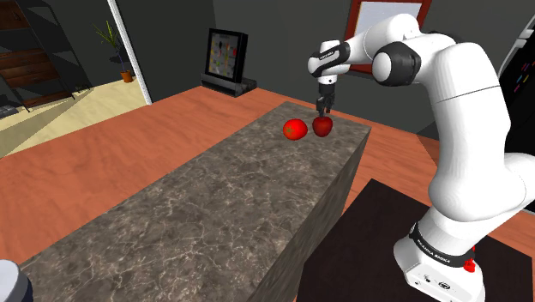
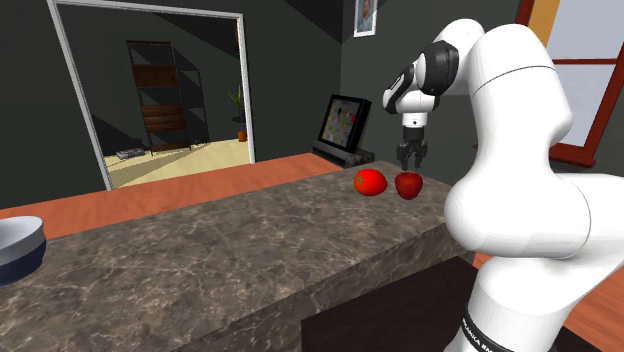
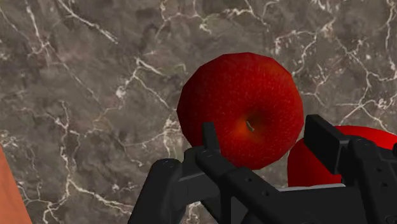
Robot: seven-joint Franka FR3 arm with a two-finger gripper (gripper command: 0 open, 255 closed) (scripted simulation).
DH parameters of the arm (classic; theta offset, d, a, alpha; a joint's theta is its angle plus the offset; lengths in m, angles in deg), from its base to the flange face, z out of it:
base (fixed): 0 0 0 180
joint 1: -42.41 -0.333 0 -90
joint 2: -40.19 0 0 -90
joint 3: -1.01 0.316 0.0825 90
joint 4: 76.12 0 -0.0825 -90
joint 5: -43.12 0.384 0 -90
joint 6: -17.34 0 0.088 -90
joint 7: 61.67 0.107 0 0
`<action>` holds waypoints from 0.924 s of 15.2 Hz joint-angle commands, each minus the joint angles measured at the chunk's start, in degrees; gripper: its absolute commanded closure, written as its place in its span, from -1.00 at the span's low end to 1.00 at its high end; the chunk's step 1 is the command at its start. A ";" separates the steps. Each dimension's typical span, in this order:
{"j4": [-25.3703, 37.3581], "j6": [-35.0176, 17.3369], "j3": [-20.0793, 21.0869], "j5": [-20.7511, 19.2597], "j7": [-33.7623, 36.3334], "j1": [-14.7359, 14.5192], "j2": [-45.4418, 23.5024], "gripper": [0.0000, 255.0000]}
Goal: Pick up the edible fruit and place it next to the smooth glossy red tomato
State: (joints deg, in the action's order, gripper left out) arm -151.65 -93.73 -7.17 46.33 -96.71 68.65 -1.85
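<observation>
Open gripper (image 1: 323, 109), fingers apart, hanging just above dark red apple (image 1: 322, 128). Apple down on marble desk (image 1: 214, 206) near its far end, stem dimple up, just beside brighter glossy tomato (image 1: 295, 129). Cannot tell whether touching.

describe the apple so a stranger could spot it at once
Go to the far end, in the shoulder view, of the long dark marble-patterned counter, where two round red fruits sit together. The dark red apple lies directly under the black tool; it is duller than the bright glossy red tomato beside it, with a stem dimple.
</observation>
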 commanded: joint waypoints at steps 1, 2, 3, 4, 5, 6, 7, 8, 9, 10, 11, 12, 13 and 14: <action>0.00 0.00 0.00 0.00 0.00 0.00 0.00 -1.00; 0.00 0.00 0.00 0.00 0.00 0.00 0.00 -1.00; 0.00 0.00 0.00 0.00 0.00 0.00 0.00 -1.00; 0.00 0.00 0.00 0.00 0.00 0.00 0.00 -1.00; 1.22 1.66 -0.04 -0.06 0.05 -0.01 0.45 -1.00; 2.57 3.36 -0.07 -0.12 0.09 0.00 0.81 -1.00; 4.06 5.13 -0.10 -0.17 0.13 0.01 1.08 -1.00; 5.35 6.55 -0.12 -0.20 0.17 0.04 1.23 -1.00; 5.35 6.55 -0.12 -0.20 0.17 0.04 1.23 -1.00; 5.33 6.55 -0.12 -0.20 0.17 0.03 1.24 -1.00; 5.34 6.55 -0.12 -0.20 0.17 0.04 1.23 -1.00; 5.35 6.55 -0.12 -0.20 0.17 0.04 1.23 -1.00; 5.35 6.55 -0.12 -0.20 0.17 0.04 1.23 -1.00; 5.35 6.55 -0.12 -0.20 0.17 0.04 1.23 -1.00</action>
State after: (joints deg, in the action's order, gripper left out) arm -146.34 -87.21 -7.29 46.14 -96.55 68.69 -0.61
